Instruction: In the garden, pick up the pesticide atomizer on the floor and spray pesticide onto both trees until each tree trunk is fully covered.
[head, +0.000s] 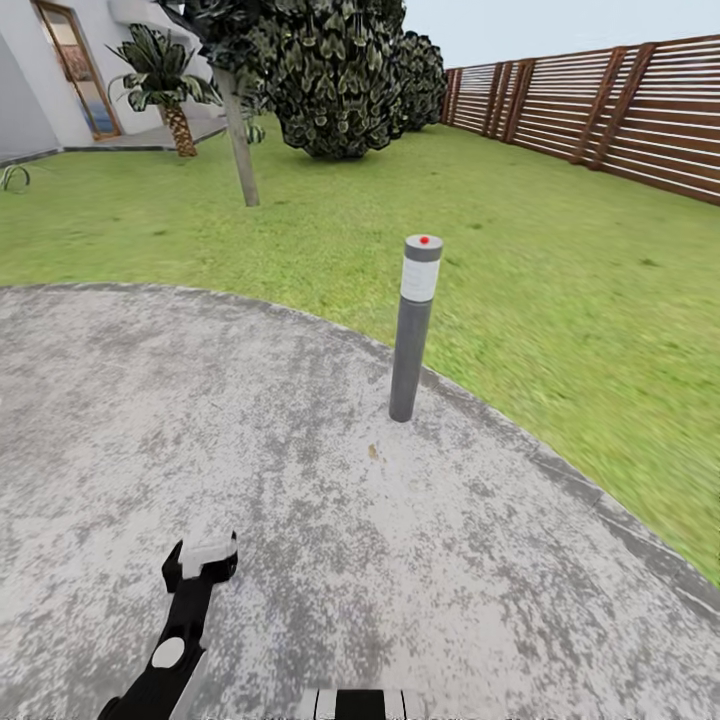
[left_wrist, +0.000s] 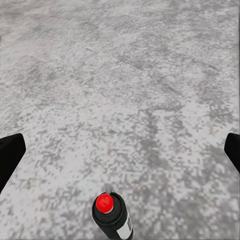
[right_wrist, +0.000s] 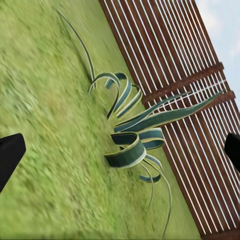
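The step in hand is the pick-up of the pesticide atomizer (left_wrist: 112, 216), which is not yet grasped: in the left wrist view it lies on the floor (left_wrist: 125, 90), its dark body, white label and red spot showing between the two dark fingers (left_wrist: 10, 155) of the left gripper (left_wrist: 120, 150), which stand wide apart with nothing between them. In the head view the left gripper (head: 203, 562) hangs over the grey paving well inside its curved edge, and whether it touches the bottle there cannot be told (the arm hides it). The right gripper (right_wrist: 120, 150) is likewise spread wide and empty, looking across grass at a curly-leaved plant (right_wrist: 132, 142) beside the slatted fence (right_wrist: 185, 95). On the paving a grey cylinder stands just inside the rim, and farther out on the lawn (head: 560, 260) rises a tree trunk (head: 241, 140) under a dark canopy. The next move, by this reading, calls for the left arm to draw back and lower so that the bottle sits squarely between the fingers, then close on its body without tipping it; spraying of the trunks can only follow that
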